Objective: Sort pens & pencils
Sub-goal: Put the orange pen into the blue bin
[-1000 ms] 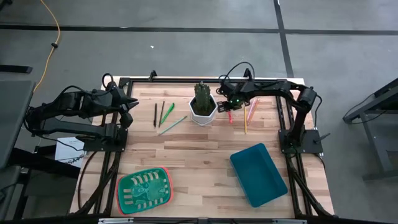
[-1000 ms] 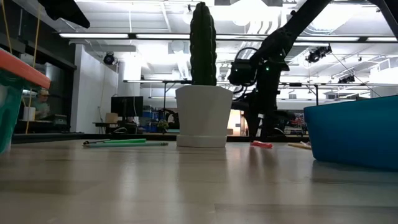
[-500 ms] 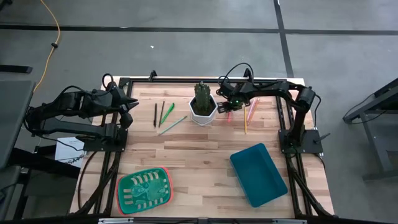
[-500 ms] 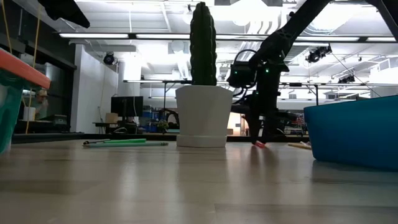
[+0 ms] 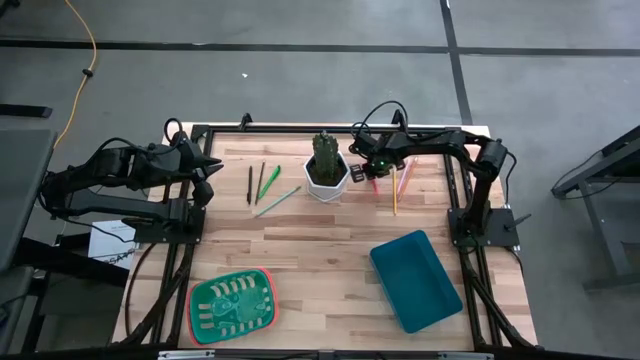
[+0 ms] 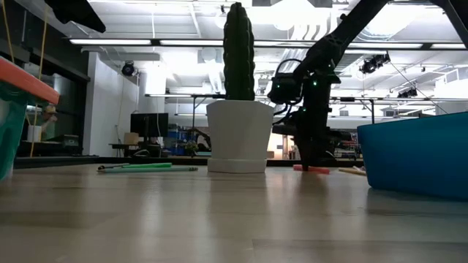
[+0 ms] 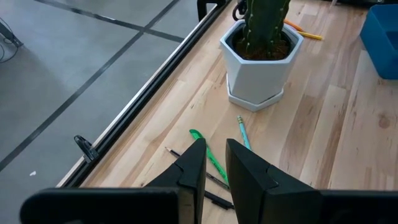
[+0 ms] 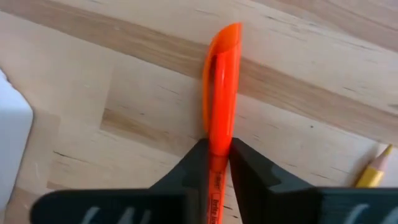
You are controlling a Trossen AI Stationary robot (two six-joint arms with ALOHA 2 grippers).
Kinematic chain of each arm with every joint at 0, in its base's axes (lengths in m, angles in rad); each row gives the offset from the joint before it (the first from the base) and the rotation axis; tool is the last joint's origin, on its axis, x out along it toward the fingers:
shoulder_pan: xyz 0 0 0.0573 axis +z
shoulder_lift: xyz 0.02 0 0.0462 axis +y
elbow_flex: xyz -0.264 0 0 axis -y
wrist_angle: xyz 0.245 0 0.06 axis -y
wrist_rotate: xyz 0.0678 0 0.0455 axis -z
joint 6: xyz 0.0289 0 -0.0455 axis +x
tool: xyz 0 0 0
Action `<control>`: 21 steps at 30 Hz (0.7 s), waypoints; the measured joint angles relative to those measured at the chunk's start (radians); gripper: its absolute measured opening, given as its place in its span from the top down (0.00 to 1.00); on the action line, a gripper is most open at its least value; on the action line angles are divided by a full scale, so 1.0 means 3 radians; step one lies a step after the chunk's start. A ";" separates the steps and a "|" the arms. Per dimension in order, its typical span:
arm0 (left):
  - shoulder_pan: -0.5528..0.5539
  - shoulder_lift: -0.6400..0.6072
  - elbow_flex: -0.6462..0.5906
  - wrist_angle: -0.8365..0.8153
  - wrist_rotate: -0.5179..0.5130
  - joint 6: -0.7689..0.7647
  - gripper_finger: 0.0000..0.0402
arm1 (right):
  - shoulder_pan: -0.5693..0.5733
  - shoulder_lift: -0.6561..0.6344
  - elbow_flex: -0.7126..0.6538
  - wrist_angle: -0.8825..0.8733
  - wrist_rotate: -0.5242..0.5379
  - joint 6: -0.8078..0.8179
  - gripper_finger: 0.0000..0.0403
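Note:
An orange-red pen (image 8: 221, 74) lies flat on the wood table, right of the white cactus pot (image 5: 327, 174). My right gripper (image 8: 216, 146) points down on the pen and is shut on it; the low view shows the gripper (image 6: 311, 157) over the pen (image 6: 312, 169). A yellow pencil (image 5: 394, 190) and a pink pen (image 5: 405, 178) lie just to the right. Left of the pot lie two dark pencils (image 5: 249, 185), a green pen (image 5: 269, 181) and a pale stick (image 5: 277, 202). My left gripper (image 7: 215, 155) hangs slightly open above the table's left edge, holding nothing. My right gripper pinches the orange-red pen's barrel (image 8: 219, 132) between its two fingers, back from the rounded end (image 8: 231, 31). The fingers come from above, pointing down, one on each long side, lying across the pen. The pen rests flat on the table.
A teal bin (image 5: 415, 280) stands at the near right and a green basket (image 5: 232, 303) at the near left. The cactus pot (image 8: 11, 137) is close beside my right gripper. Bare wood lies in the table's middle.
My right gripper has gone down a little onto the orange-red pen and shut on it. The pen stays on the table beside the pot.

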 joint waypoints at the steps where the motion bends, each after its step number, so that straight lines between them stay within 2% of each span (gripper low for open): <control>1: 0.0000 0.0000 0.0000 0.0000 0.0000 0.0000 0.87 | 0.0000 0.0000 0.0002 -0.0013 -0.0003 -0.0011 0.92; 10: 0.0000 0.0000 0.0000 0.0000 0.0000 0.0000 0.87 | 0.0000 0.0003 0.0048 -0.0233 -0.0015 -0.0165 0.93; 21: 0.0000 0.0000 0.0000 -0.0007 0.0013 0.0001 0.87 | 0.0000 0.0011 0.0726 -0.0974 0.0297 -0.0515 0.93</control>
